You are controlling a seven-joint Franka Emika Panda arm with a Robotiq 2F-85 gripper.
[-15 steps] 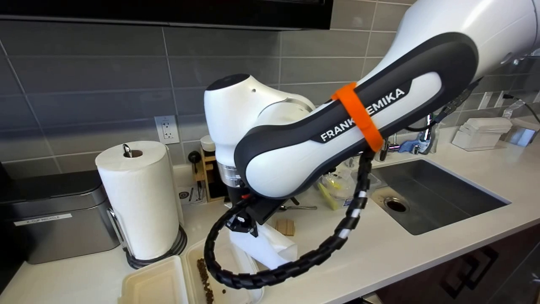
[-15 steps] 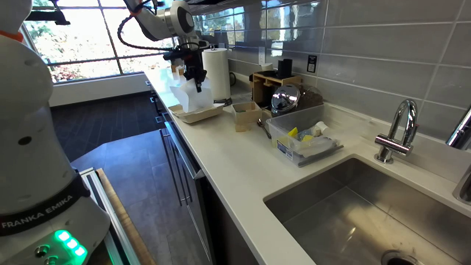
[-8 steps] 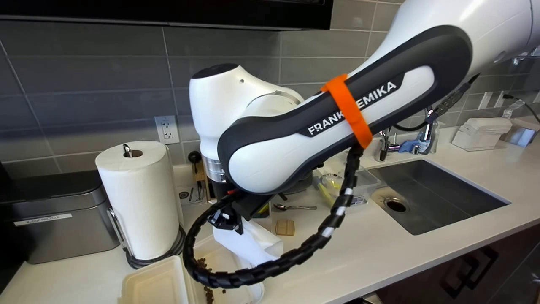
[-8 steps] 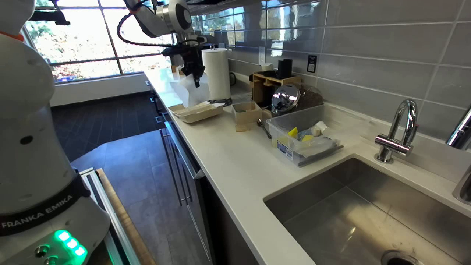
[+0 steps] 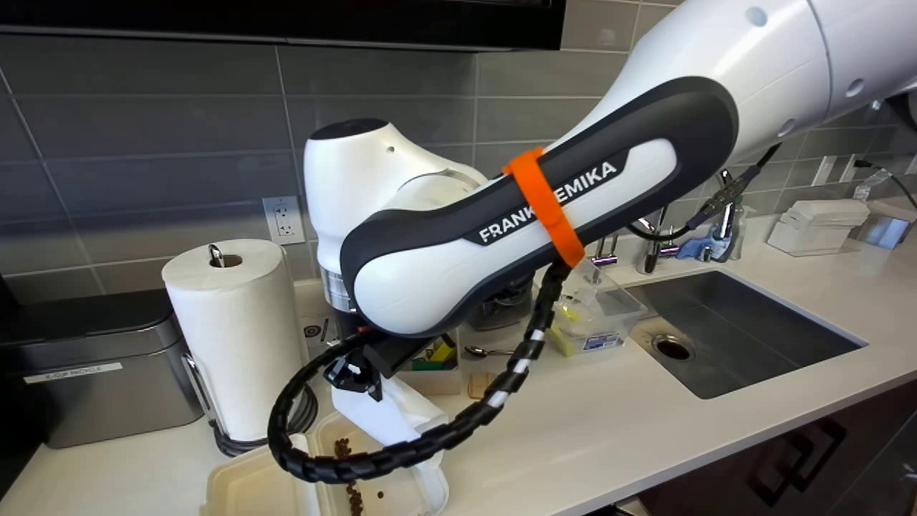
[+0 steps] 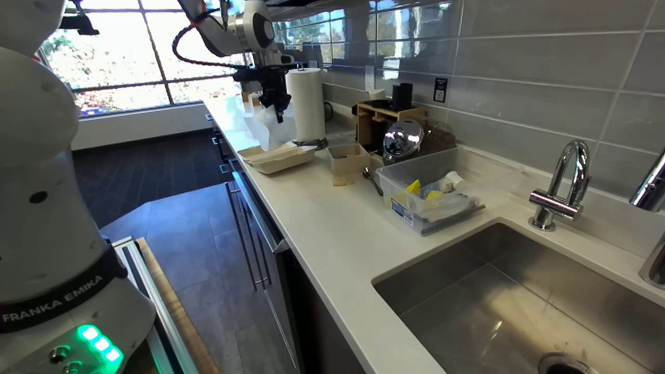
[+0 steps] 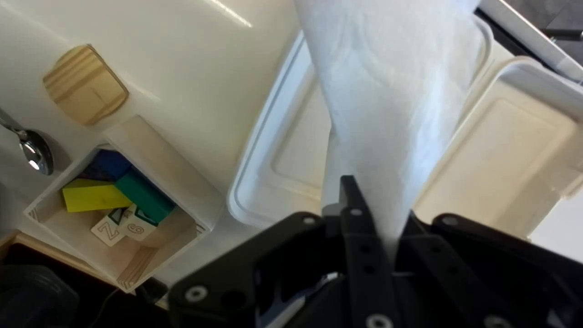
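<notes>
My gripper [image 7: 380, 200] is shut on a white paper sheet [image 7: 387, 100], which looks like a paper towel and hangs down crumpled. In both exterior views the gripper [image 5: 362, 380] holds the sheet [image 6: 273, 130] above an open takeout container [image 6: 275, 165]. Whether the sheet's lower end touches the container cannot be told. Small brown pieces [image 5: 354, 498] lie in the container's tray half. In the wrist view, the container's rim [image 7: 248, 168] shows on one side of the sheet, which hides much of the tray.
A small box [image 7: 168, 159] of colored blocks stands beside the container, near a wooden piece [image 7: 86, 86] and a spoon [image 7: 36, 152]. The paper towel roll [image 5: 233, 351] and a metal bin [image 5: 122, 390] stand against the wall. A clear plastic bin [image 6: 402, 210] sits by the sink [image 6: 499, 311].
The arm has moved left in an exterior view, carrying the sheet across the container, so the block box now shows. The sheet still hangs about as high as a second ago.
</notes>
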